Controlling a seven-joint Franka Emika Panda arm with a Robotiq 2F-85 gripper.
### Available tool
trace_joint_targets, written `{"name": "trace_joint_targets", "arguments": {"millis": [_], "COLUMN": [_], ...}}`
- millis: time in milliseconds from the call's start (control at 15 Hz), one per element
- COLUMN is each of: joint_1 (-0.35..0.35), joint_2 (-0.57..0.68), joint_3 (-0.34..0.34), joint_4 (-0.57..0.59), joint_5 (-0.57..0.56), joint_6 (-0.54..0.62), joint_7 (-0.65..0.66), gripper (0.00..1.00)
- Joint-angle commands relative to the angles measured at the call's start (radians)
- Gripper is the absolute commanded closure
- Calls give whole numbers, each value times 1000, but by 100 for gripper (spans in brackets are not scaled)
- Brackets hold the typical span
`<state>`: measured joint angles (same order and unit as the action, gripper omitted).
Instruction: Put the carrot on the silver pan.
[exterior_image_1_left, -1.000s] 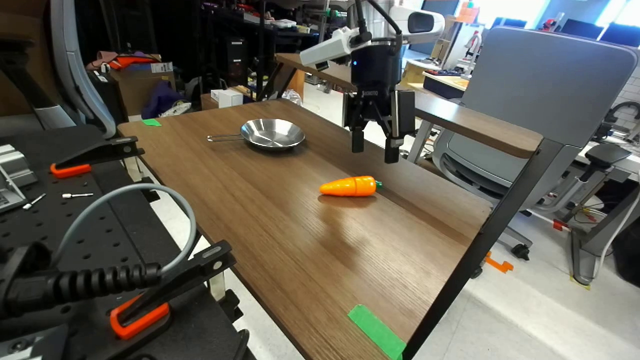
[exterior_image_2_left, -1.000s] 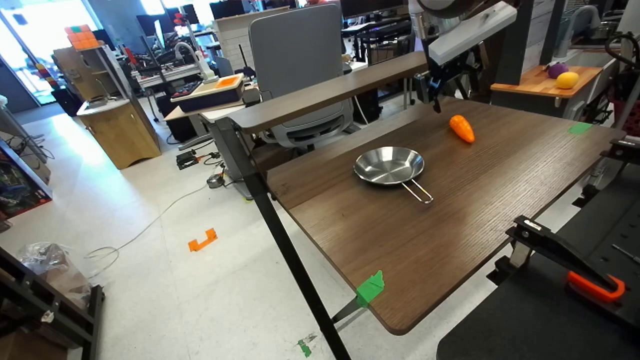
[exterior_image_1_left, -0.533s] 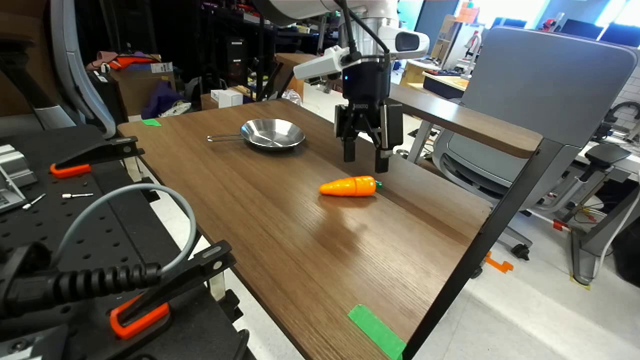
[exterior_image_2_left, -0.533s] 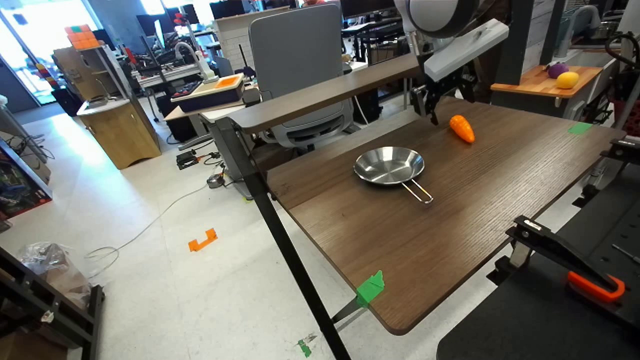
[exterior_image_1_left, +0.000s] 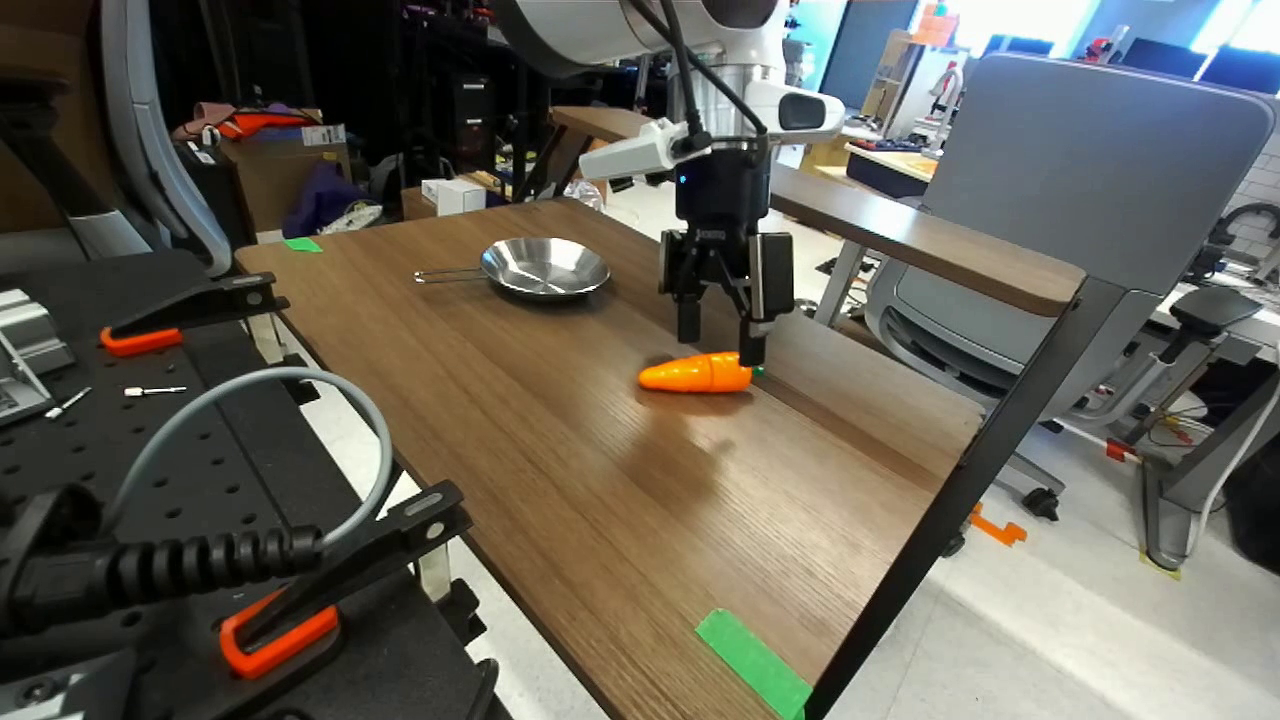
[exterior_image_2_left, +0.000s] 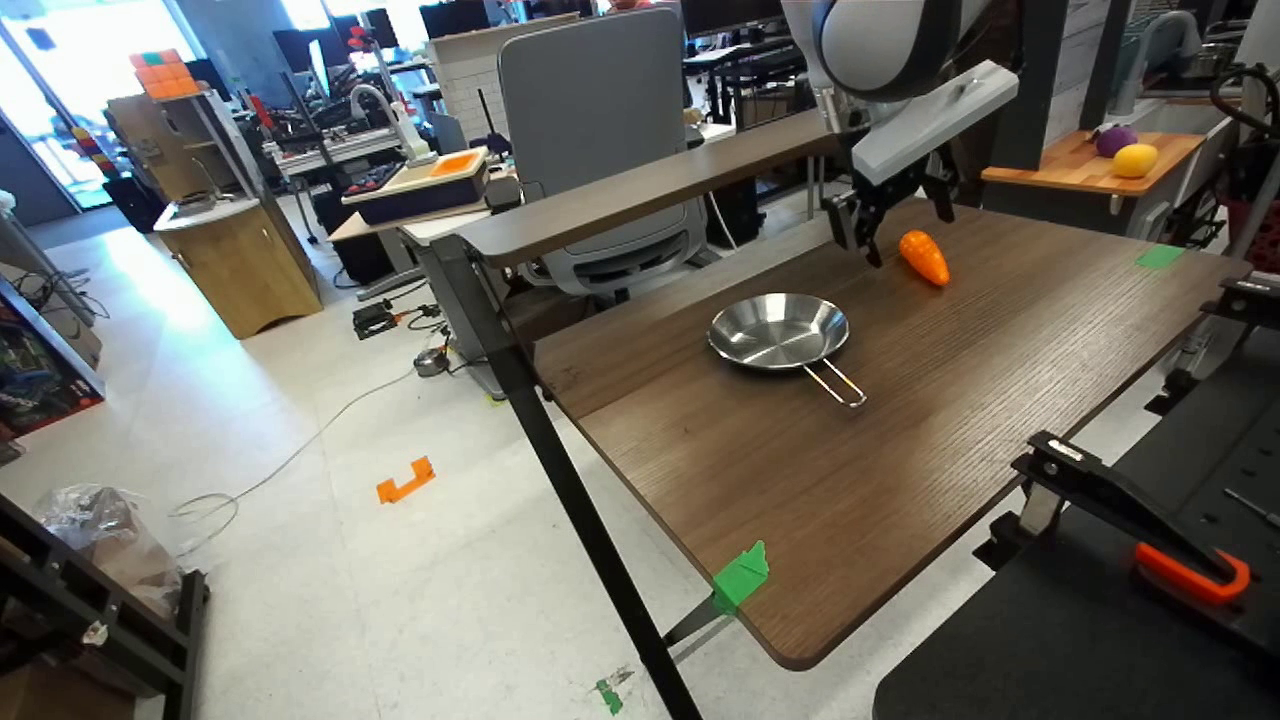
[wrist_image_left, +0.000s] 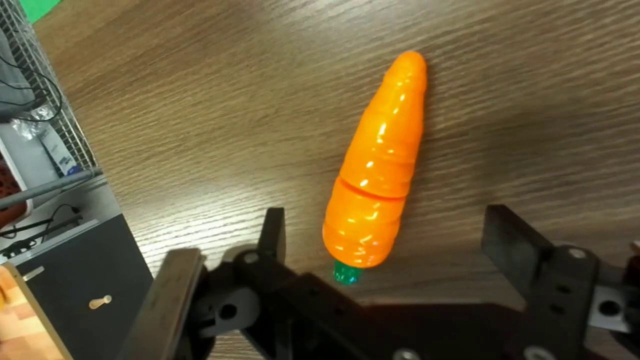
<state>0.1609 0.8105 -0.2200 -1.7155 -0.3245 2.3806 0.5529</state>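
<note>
The bright orange carrot with a green stem lies on the brown table in both exterior views and in the wrist view. My gripper is open and empty, just above the carrot's thick stem end. In the wrist view the spread fingers stand to either side of that end, with the carrot nearer the left finger; neither finger appears to touch it. The silver pan, a shallow shiny dish with a wire handle, sits on the table in both exterior views, apart from the carrot. The wrist view does not show it.
A raised wooden shelf runs along one long side of the table. A black perforated bench with orange-handled clamps borders the opposite side. Green tape marks table corners. A grey chair stands behind the shelf.
My gripper has come down toward the carrot and shifted slightly left in an exterior view. It has stayed open. The carrot and the pan have not moved.
</note>
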Motion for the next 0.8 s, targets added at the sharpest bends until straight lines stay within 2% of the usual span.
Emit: {"name": "trace_joint_targets", "arguments": {"millis": [0, 667, 733], "joint_1": [12, 5, 5], "joint_2": [34, 51, 52], "joint_3": [-21, -25, -25], "joint_4": [21, 29, 29], "joint_5": [-2, 6, 6], "joint_6": [20, 6, 5], "joint_7": [-6, -14, -14], "gripper": [0, 0, 9]}}
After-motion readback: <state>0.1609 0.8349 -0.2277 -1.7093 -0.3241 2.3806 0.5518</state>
